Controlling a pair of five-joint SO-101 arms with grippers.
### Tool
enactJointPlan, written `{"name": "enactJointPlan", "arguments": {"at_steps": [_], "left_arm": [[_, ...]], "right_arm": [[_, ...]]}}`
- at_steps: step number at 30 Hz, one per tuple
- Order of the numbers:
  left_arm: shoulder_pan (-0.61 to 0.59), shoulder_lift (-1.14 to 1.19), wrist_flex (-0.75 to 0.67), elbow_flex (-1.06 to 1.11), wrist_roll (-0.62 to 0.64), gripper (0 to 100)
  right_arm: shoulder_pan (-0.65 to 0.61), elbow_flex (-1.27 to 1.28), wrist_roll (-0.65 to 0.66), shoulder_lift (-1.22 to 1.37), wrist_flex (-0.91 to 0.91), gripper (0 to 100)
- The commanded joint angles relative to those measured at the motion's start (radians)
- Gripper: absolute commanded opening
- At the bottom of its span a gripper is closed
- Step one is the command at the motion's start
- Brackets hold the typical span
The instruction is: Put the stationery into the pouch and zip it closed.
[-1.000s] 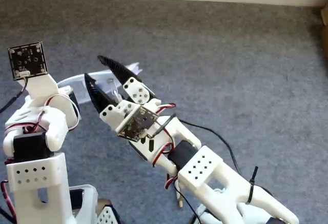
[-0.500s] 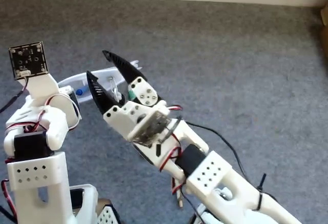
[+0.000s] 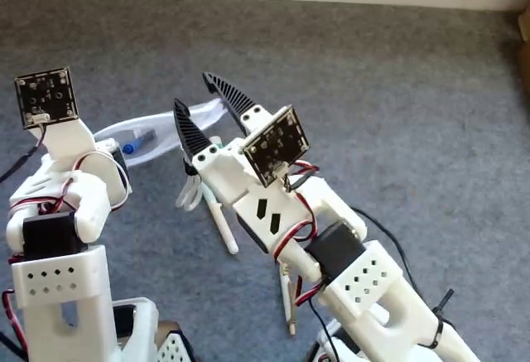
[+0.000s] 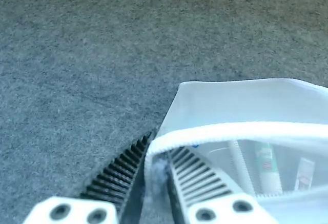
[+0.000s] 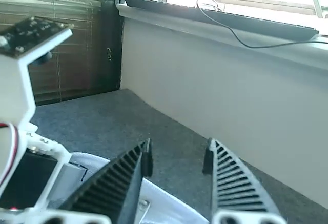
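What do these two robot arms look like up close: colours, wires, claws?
The left arm and right arm are white plastic with black motor blocks and looping red and black wires. The left gripper and right gripper have black, ribbed, pointed fingers. A dark square camera board sits on each wrist.

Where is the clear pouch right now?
In the high view the clear plastic pouch sits left of centre, one edge pinched in the left end effector, its other end by the open right end effector.

Translucent pouch [image 3: 157,127], white zip edge, raised at one end.
Blue-capped item [image 3: 131,147] inside; white pen [image 3: 223,226] loose nearby.
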Motion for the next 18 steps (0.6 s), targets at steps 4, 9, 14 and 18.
{"name": "enactJointPlan", "arguments": {"at_steps": [4,9,14,18], "left_arm": [[-0.021,0.018,-0.009,0.007,0.009,1],[-0.021,0.018,-0.009,0.007,0.009,1],[-0.021,0.018,-0.009,0.007,0.009,1],[-0.021,0.018,-0.009,0.007,0.009,1]], "right_arm": [[0.015,-0.071,-0.011,-0.042,0.007,15.9],[0.016,-0.071,-0.011,-0.042,0.007,15.9],[0.016,-0.137,-0.011,-0.041,0.159,15.9],[0.016,-0.200,-0.011,-0.044,0.344,15.9]]}}
